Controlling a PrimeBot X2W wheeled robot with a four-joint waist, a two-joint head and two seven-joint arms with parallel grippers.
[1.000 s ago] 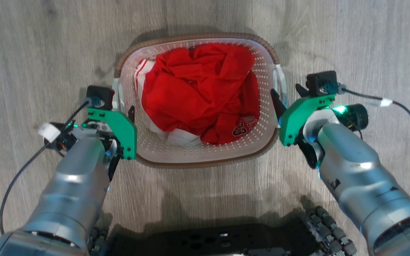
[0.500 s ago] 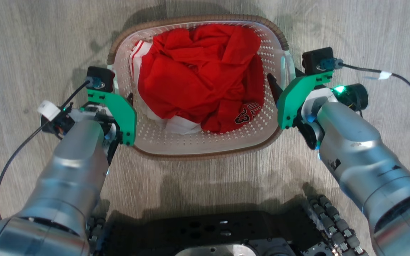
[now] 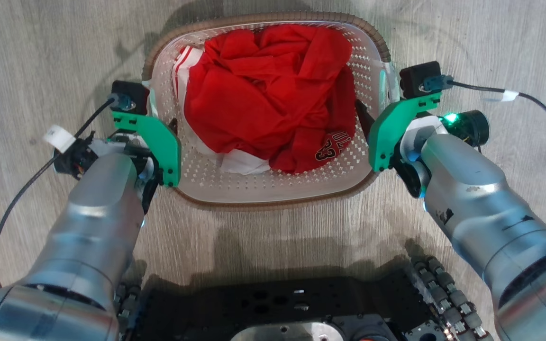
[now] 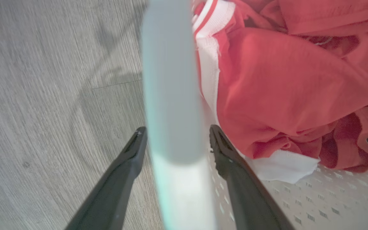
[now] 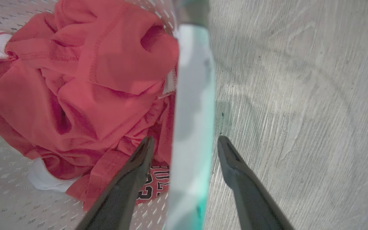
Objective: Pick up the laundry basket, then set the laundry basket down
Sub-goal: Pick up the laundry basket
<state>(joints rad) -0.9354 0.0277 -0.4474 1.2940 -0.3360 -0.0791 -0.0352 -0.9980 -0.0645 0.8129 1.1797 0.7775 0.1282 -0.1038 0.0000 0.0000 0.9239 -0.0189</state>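
Compared with a second ago, the perforated white laundry basket [image 3: 273, 187] appears larger, over grey wood-grain floor [image 3: 40, 47]. It sits between left claw [image 4: 177, 128] and right claw [image 5: 185, 138]; each, released, straddles a smooth handle [image 4: 171, 80].

Silver forearms [image 3: 97, 213] carry green brackets [image 3: 157, 142] and black cabled cameras [image 3: 128, 94]; the left end effector [image 4: 174, 137] has dark fingers [image 4: 120, 185].
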